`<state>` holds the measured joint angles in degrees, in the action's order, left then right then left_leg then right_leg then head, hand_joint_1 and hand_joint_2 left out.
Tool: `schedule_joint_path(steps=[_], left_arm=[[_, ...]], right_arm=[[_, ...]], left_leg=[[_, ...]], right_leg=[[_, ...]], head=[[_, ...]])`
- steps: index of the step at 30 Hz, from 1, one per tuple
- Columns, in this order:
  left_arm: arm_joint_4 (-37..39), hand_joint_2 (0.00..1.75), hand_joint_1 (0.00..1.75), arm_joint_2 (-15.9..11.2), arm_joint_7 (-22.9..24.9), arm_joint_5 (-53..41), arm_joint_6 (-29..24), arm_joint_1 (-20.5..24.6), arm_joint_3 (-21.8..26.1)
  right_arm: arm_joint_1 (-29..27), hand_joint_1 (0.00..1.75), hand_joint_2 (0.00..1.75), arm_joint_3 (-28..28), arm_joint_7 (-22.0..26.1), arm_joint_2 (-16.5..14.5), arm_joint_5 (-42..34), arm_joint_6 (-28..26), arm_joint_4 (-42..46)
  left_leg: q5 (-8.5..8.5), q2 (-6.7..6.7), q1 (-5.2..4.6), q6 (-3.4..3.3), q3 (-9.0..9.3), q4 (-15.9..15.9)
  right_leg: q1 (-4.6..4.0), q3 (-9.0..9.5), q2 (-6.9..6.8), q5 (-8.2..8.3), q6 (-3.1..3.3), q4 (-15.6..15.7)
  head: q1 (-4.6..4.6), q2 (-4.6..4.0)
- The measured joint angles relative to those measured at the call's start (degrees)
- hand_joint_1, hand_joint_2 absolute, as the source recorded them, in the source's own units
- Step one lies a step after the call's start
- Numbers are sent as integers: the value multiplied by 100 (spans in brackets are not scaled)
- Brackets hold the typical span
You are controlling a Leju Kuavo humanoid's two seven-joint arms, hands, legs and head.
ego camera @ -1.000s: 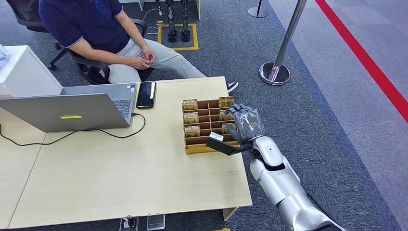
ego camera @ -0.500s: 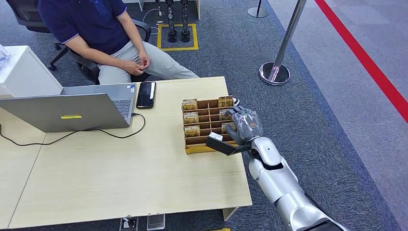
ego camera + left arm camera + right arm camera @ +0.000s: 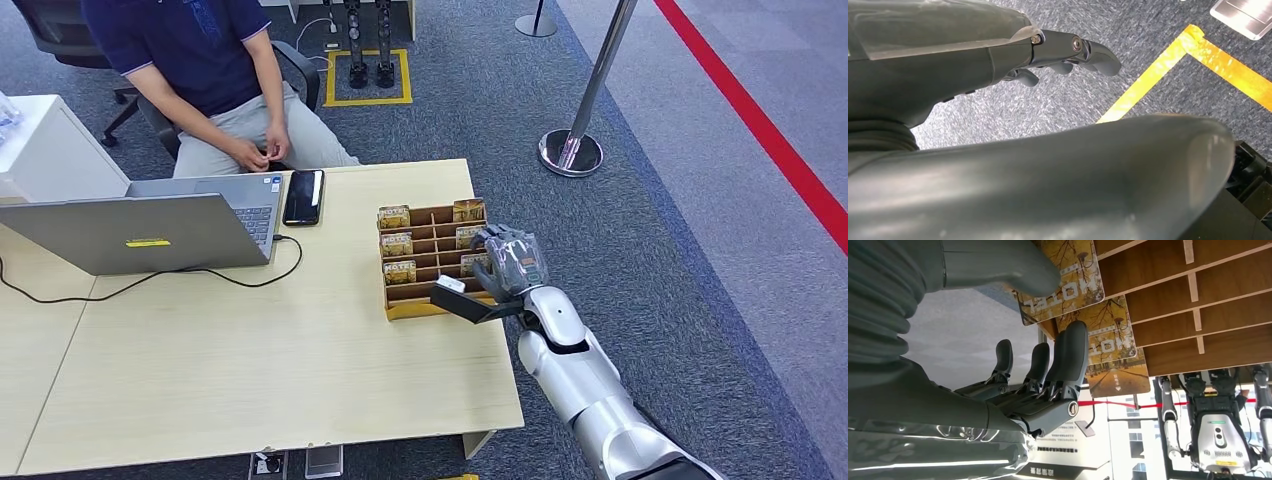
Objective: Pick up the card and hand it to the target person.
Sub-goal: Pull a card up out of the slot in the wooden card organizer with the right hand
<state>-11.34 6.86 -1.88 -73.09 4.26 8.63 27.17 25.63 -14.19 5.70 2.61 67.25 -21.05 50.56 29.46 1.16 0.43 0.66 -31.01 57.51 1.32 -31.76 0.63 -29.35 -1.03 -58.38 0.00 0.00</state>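
Note:
A brown slotted card box (image 3: 420, 310) stands near the right edge of the table and holds several yellow hotel cards (image 3: 397, 244). My right hand (image 3: 505, 262) hovers over the box's right column. In the right wrist view its thumb (image 3: 1018, 270) lies against the edge of one card (image 3: 1075, 290) and its fingers (image 3: 1068, 355) reach a second card (image 3: 1110, 335); thumb and fingers stand apart and grip nothing. My left hand (image 3: 1068, 50) hangs over the carpet, holding nothing. The seated person (image 3: 200, 60) in a dark blue shirt is at the table's far side.
An open laptop (image 3: 140, 230) with a black cable and a black phone (image 3: 303, 196) lie on the table's far left part. A white cabinet (image 3: 40, 150) stands at the left. A steel stanchion (image 3: 572, 150) stands on the carpet beyond the table's right corner.
The person has turned on the chair towards the table, and their hands have shifted left. My right hand has sunk slightly over the box's right column.

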Motion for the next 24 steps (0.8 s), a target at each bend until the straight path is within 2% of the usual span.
schedule_joint_path(steps=[9, 14, 17, 22, 24], left_arm=[[-3, 0, 0, -8, -155, -59, -86, 15, -76], [-5, 0, 0, -14, -159, -99, -123, 14, -121], [-12, 0, 0, -15, -121, -135, -170, 13, -161], [-2, 0, 0, -14, -129, -121, -179, 31, -146], [-1, 0, 0, -12, -132, -117, -186, 32, -142]], right_arm=[[-189, 126, 175, -12, -11, 60, 48, 60, 123], [-282, 132, 175, -10, 15, 116, 46, 46, 140], [-282, 130, 175, -12, 44, 127, 33, 49, 121], [-274, 113, 175, -32, 74, 101, 18, 57, 91], [-271, 102, 175, -35, 76, 96, 16, 59, 80]], left_leg=[[0, 4, 0, 0, 2, 0], [-3, 4, 2, 0, 1, -2], [-2, 3, 1, 0, 5, -1], [-3, 0, 1, 0, 8, -1], [-4, -1, 2, 0, 8, -2]], right_leg=[[0, 2, -3, -1, 0, 0], [-2, 2, -6, 3, 1, 5], [-1, 4, -4, 1, 0, 3], [-1, 7, -1, 3, 0, 3], [-2, 7, -2, 5, 2, 4]], head=[[0, 0], [0, 0], [0, 0], [0, 0], [0, 0]])
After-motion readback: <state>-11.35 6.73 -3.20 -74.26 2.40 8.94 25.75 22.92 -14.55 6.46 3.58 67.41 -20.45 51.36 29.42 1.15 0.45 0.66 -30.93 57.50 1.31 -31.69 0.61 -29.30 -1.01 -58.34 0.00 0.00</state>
